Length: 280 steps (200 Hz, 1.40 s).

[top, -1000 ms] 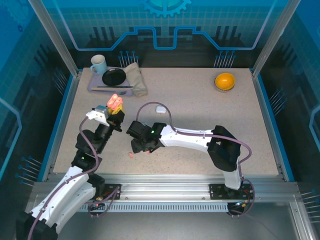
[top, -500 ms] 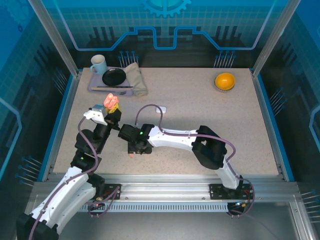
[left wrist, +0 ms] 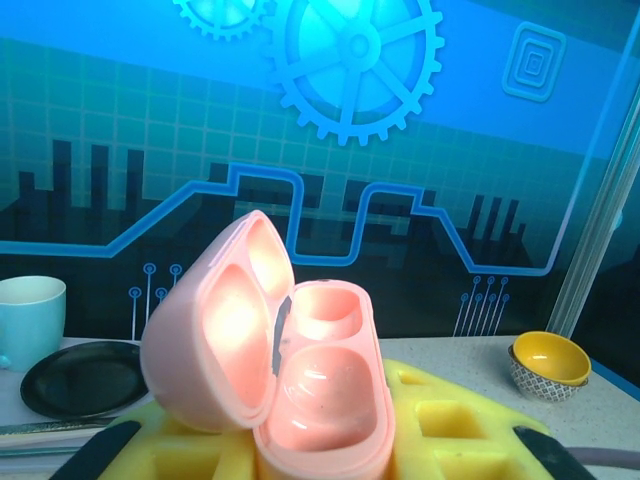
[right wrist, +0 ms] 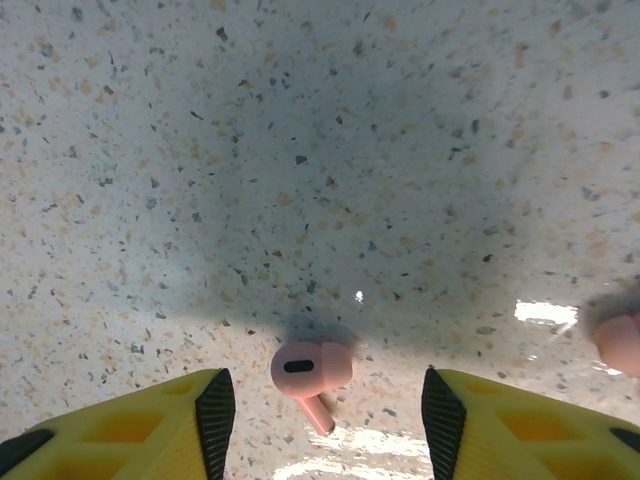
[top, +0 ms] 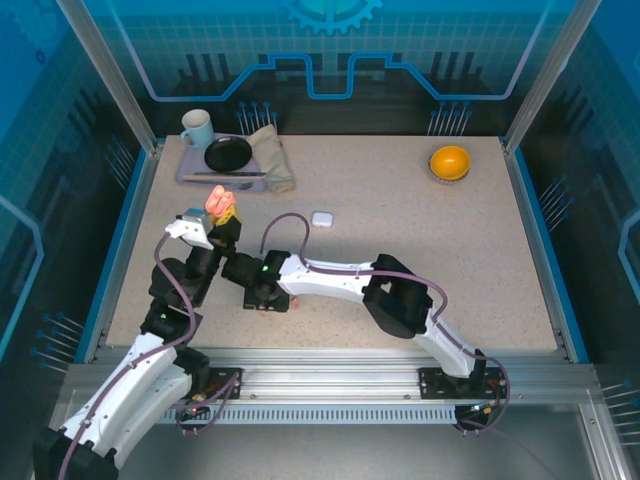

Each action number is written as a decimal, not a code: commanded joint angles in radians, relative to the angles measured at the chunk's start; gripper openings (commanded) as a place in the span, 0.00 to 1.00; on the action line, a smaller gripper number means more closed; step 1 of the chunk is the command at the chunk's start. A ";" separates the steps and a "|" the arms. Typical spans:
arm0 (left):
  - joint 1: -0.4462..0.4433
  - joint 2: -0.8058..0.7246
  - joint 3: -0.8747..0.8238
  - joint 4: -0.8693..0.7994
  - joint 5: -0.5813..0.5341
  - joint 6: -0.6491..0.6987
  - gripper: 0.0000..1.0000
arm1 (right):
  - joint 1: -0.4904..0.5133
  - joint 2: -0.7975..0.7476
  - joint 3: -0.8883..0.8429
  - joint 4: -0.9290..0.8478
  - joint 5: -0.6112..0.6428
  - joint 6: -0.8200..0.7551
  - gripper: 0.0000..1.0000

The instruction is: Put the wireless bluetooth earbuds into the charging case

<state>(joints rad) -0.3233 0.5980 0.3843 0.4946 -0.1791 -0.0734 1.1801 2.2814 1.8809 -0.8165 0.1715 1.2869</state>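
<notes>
Right arm has swung further left since the earlier frame. Left of centre in the top view, the left gripper [top: 224, 220] is clenched on the open pink case [left wrist: 290, 370], lid tipped left. Right gripper [right wrist: 325, 410]: jaws apart, straddling a pink earbud [right wrist: 310, 372] that lies on the table [right wrist: 300, 120], neither finger touching it. Second pink earbud [right wrist: 622, 343] sits at the wrist view's right edge.

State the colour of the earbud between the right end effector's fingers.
Earbud: salmon pink, best in the right wrist view.
</notes>
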 commanded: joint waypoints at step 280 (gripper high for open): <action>0.030 -0.029 0.015 0.015 -0.002 -0.031 0.00 | 0.045 0.200 0.255 -0.204 0.032 -0.049 0.26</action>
<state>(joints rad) -0.3027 0.5804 0.3843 0.4946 -0.1795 -0.0811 1.2018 2.4458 2.1170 -1.0172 0.2138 1.2304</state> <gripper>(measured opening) 0.235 0.278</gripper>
